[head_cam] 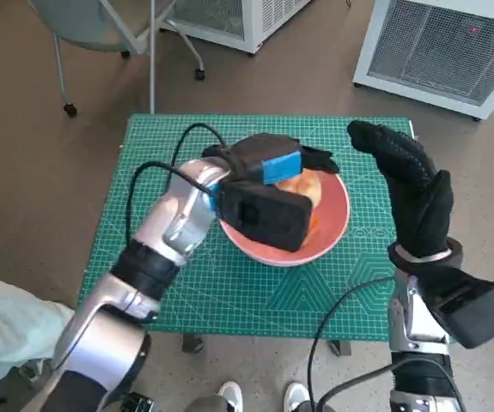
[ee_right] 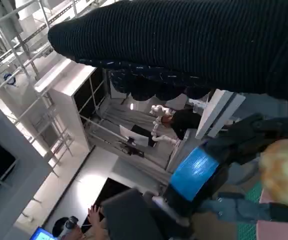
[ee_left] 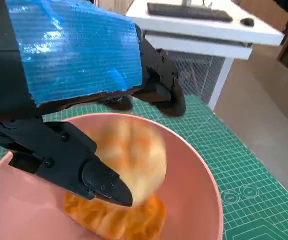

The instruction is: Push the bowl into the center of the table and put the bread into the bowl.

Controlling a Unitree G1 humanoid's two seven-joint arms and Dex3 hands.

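The pink bowl (head_cam: 333,230) sits on the green mat a little right of the table's middle. My left hand (head_cam: 268,163) hovers over the bowl's far-left part, fingers spread. The golden bread (head_cam: 304,188) is falling from the hand into the bowl. In the left wrist view the bread (ee_left: 132,152) is blurred between the black fingers (ee_left: 96,177) and the bowl (ee_left: 206,172) wall, and no finger visibly clamps it. An orange patch (ee_left: 114,216) shows beneath it. My right hand (head_cam: 416,184) stands raised to the right of the bowl, fingers stretched out, holding nothing. The glove (ee_right: 209,45) spans the right wrist view above the bread (ee_right: 283,164).
The green cutting mat (head_cam: 186,283) covers the table. Black cables (head_cam: 156,167) loop over my left forearm. A chair (head_cam: 92,26) stands at the back left and white cabinets (head_cam: 440,51) at the back right. A person's shoes (head_cam: 259,396) show by the front edge.
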